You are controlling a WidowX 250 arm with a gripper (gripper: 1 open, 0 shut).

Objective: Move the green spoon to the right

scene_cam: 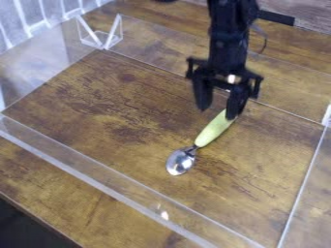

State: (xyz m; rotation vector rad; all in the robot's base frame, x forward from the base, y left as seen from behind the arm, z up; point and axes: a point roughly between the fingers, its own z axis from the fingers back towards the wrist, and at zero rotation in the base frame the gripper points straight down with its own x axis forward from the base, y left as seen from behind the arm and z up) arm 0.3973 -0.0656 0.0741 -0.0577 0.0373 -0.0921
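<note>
The green spoon (204, 134) lies flat on the wooden table (104, 102), right of the middle. Its silver bowl (180, 163) points toward the front left, and its yellow-green handle runs up and to the right. My gripper (223, 104) hangs pointing down just above the far end of the handle. Its two black fingers stand apart and hold nothing. The handle's tip sits right below the fingertips, and I cannot tell whether they still touch it.
Clear acrylic walls fence the table: a low front rail (116, 189), a right wall (316, 145) and a left wall (33, 63). A small clear stand (99, 35) sits at the back left. The black arm and its cable rise behind the gripper.
</note>
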